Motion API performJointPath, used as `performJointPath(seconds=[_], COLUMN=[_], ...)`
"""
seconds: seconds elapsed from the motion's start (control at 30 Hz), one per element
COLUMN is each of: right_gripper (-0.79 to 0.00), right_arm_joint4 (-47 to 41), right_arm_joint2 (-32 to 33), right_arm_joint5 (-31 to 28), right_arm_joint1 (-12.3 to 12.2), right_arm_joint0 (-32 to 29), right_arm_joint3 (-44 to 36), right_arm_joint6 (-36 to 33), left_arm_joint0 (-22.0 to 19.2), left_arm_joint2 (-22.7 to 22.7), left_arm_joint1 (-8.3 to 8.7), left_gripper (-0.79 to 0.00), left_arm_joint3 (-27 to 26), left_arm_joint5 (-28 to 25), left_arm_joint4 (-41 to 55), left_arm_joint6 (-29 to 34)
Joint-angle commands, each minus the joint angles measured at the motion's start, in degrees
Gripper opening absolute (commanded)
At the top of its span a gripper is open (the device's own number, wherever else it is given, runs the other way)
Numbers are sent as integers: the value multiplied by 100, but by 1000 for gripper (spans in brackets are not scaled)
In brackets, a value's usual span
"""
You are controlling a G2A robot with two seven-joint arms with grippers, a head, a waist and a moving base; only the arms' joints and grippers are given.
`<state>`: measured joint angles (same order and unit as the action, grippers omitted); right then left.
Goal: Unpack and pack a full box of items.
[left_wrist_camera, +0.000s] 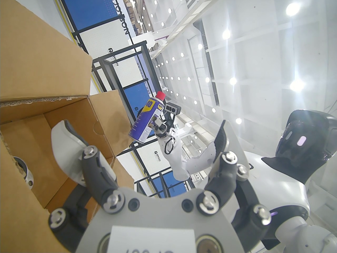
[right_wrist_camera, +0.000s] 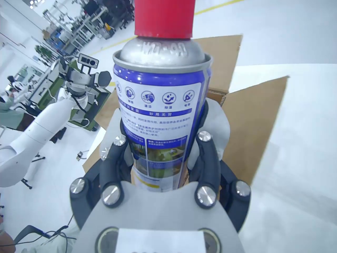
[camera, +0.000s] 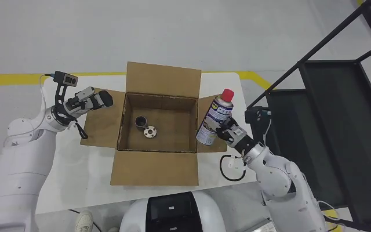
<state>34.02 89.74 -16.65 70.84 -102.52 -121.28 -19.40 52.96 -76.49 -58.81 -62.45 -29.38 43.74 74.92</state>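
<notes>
Top view: spray can (camera: 212,119) is sitting in the air over the open box's (camera: 159,101) right flap, long axis tilted, red cap pointing up and away from the robot. Right gripper (camera: 227,130) is clamping its lower body. Left gripper (camera: 104,100) is hovering over the left flap. A dark cylinder (camera: 141,121) and a metal flange (camera: 150,132) are lying on the box floor. Left wrist view: left gripper fingers (left_wrist_camera: 63,138) are standing wide apart, holding nothing. Right wrist view: fingers (right_wrist_camera: 208,154) are squeezing both sides of the can, cap pointing away from the wrist.
</notes>
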Motion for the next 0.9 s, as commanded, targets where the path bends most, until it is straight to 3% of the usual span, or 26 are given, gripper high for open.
performJointPath(seconds=[0.0,0.7,0.87], right_gripper=[-785,-785,-785], right_arm_joint4=[-288,-552,-1112], right_arm_joint2=[249,347,890], right_arm_joint5=[-302,-469,-659], right_arm_joint1=[-15,-29,-52], right_arm_joint0=[-163,-265,-369], right_arm_joint3=[96,112,-55], right_arm_joint6=[116,99,343], left_arm_joint0=[0,0,0], left_arm_joint2=[0,0,0], left_arm_joint1=[0,0,0], left_gripper=[0,0,0], left_arm_joint3=[0,0,0], left_arm_joint5=[0,0,0], left_arm_joint4=[0,0,0], left_arm_joint6=[0,0,0])
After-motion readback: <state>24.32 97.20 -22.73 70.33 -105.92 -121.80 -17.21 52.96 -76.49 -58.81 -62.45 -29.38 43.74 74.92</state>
